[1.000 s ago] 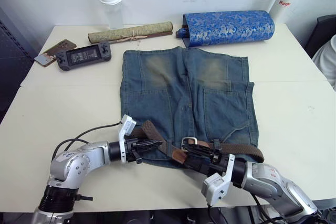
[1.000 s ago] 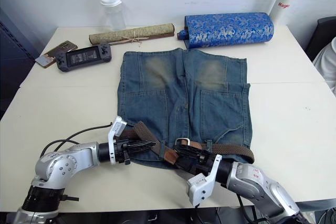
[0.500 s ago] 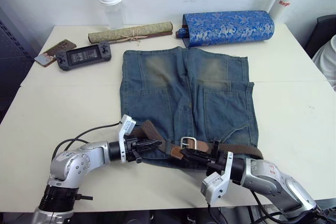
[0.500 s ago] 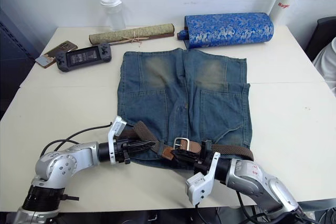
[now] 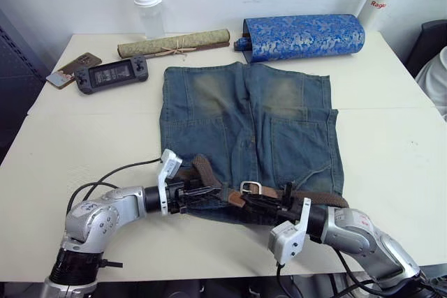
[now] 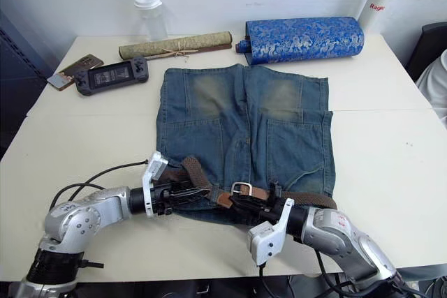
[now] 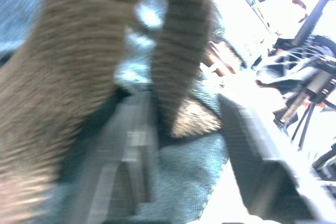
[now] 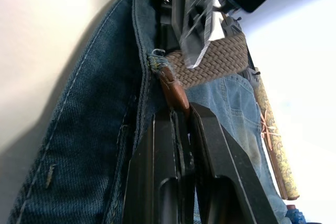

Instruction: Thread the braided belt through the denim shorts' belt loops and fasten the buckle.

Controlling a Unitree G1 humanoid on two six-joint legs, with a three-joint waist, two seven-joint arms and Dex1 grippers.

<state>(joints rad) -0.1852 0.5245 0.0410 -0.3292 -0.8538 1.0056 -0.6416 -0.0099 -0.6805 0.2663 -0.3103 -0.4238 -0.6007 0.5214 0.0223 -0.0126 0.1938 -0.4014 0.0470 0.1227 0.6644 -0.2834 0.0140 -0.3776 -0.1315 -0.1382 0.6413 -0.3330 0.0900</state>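
bare table (image 5: 391, 151) either side of denim shorts (image 5: 251, 130), clutter along far edge

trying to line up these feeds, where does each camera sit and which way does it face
Left and right eye views: on the head, looking down over the table at the denim shorts; both arms show.
Left wrist view: along the left end effector into the braided belt.
Right wrist view: along the right end effector, shut on the belt's leather tab at the waistband.
Shared: all show belt and shorts.
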